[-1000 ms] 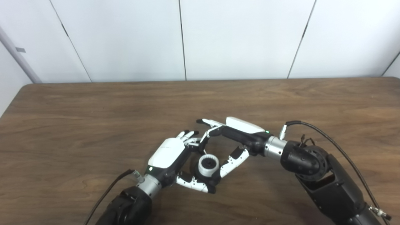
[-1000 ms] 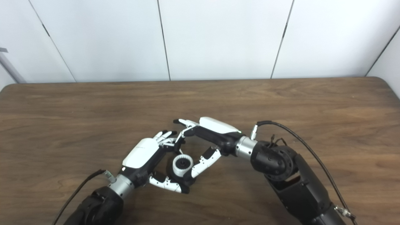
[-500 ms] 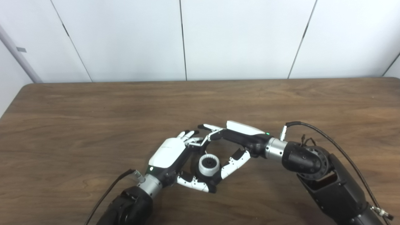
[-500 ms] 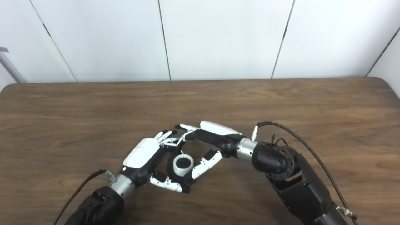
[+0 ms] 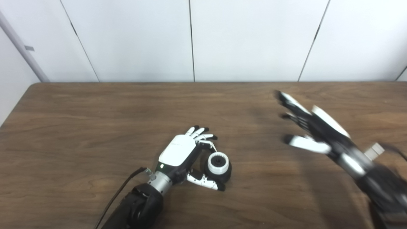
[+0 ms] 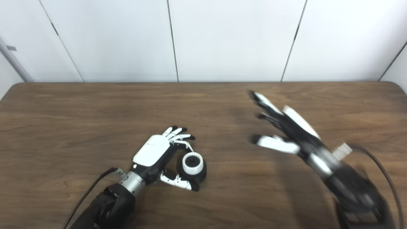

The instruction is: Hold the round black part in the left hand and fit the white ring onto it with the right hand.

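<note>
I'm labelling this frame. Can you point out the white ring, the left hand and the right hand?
white ring [image 5: 218, 159]: left eye view, its ribbed top.
left hand [image 5: 178, 154]: left eye view, white back cover.
right hand [image 6: 294, 128]: right eye view, blurred palm.

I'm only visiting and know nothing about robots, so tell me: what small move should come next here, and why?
Probably the left robot hand should open and let go. The white ring already sits on the round black part, which rests on the table inside that hand's curl, and the right robot hand is open and well off to the side, holding nothing.
</note>
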Available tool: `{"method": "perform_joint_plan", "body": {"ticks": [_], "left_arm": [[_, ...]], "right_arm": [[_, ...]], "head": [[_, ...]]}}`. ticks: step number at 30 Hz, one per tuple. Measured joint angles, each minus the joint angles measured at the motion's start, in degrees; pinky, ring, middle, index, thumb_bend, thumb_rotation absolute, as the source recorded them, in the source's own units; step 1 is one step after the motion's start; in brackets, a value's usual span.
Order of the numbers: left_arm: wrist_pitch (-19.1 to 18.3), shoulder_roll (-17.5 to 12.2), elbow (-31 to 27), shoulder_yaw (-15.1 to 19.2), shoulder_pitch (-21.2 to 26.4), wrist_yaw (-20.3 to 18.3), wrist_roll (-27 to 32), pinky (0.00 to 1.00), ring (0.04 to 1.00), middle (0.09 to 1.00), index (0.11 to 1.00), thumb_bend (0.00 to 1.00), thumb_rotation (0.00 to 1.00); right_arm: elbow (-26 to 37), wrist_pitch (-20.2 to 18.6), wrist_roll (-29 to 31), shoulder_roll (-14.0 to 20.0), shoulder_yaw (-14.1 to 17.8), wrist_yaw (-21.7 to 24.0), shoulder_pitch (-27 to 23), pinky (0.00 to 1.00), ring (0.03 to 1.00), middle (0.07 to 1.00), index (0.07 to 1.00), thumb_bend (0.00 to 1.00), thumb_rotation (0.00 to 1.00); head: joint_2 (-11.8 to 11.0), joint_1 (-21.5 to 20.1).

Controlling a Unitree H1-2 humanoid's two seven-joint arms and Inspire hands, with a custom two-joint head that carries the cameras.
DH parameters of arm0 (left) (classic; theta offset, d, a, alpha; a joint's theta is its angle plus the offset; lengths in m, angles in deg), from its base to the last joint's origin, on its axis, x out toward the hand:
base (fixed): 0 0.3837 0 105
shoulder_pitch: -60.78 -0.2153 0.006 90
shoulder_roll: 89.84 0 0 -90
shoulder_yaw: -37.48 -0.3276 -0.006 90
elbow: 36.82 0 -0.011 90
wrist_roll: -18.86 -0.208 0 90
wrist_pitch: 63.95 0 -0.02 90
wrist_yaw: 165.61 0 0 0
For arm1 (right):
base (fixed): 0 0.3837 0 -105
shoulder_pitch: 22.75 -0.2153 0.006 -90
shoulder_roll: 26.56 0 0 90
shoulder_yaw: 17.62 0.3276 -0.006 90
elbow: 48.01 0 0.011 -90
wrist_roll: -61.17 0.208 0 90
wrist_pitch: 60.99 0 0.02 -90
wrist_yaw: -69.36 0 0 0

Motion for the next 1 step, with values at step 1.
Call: {"method": "perform_joint_plan", "body": {"ticks": [1], "left_arm": [[0.09,0.01,0.4,-0.12,0.12,1.05,-0.8,1.0,0.943,0.834,0.479,0.52,0.05]], "right_arm": [[0.75,0.18,1.26,-0.16,1.17,-0.71,2.53,0.94,1.0,1.0,1.0,0.74,0.72]], "head": [[-0.09,0.09]]}}
